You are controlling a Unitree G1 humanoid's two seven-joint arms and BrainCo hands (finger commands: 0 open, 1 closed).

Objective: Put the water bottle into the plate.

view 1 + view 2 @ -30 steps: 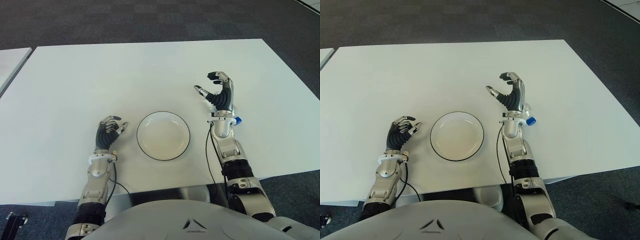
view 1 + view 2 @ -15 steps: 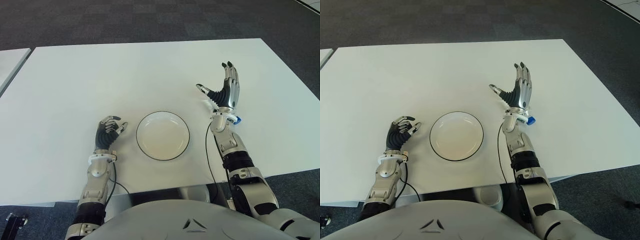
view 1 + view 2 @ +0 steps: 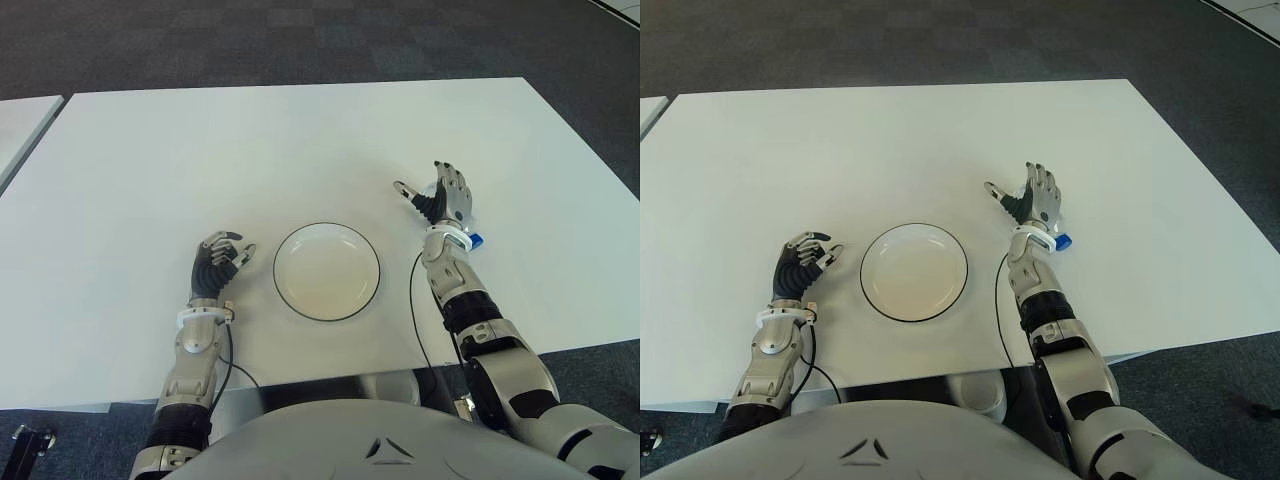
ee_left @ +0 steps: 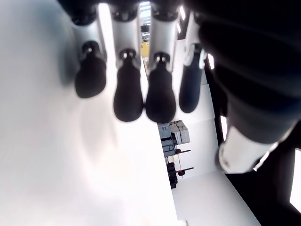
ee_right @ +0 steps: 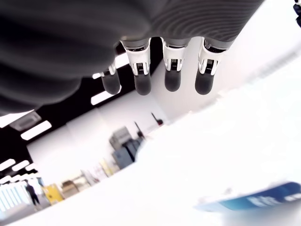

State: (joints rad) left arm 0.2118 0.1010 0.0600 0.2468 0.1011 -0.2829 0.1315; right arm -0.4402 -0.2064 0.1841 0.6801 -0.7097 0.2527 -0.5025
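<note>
Fingers spread and empty, the right hand hovers directly over the water bottle, lying mostly hidden beneath its wrist on the table, right of the plate.

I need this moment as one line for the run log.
right hand: open, beside bottle cap | left hand: curled, holds nothing, left of plate | plate: holds nothing

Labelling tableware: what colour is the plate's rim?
Black, around a white plate; clearest in the left eye view.
</note>
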